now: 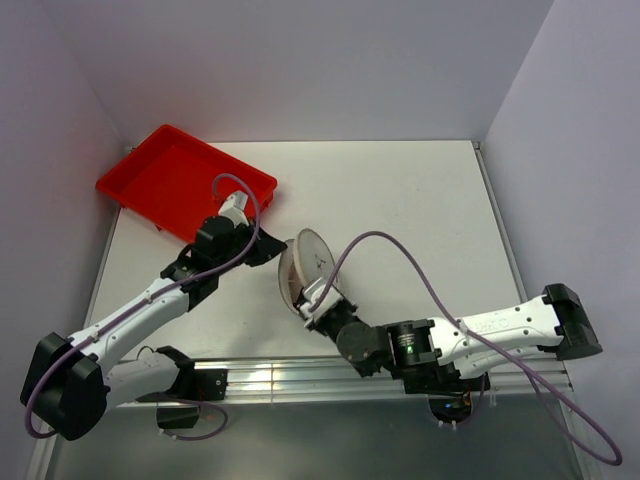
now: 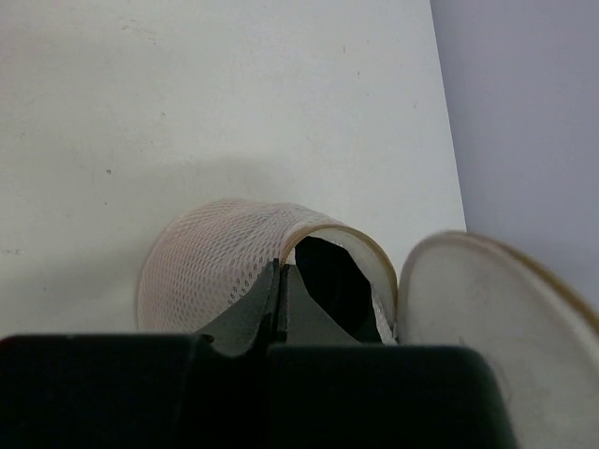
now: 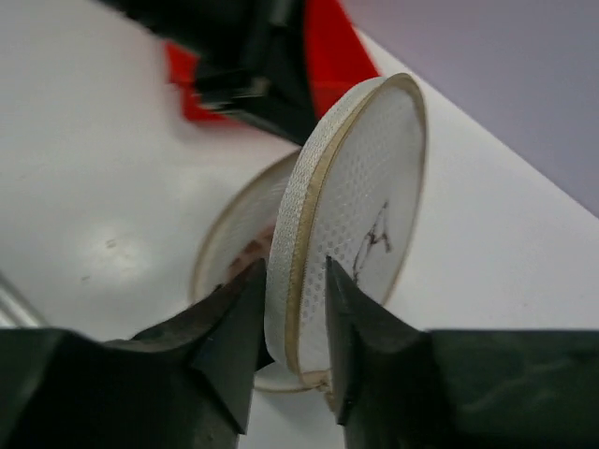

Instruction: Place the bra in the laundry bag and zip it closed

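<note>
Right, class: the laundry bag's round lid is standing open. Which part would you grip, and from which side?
Grip the lid of the laundry bag by its thin rim, low down, coming from the near side of the table. It stands on edge, so one finger fits against each flat face, as the right gripper shows.

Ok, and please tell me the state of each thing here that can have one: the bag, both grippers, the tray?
laundry bag: upright, unzipped, mouth open, dark inside.
lid: swung away from the mouth, standing on edge.
left gripper: shut on the bag's mouth rim.
right gripper: partly open around the lid's rim.
red tray: flat at the table's far left corner, apart from the bag.
</note>
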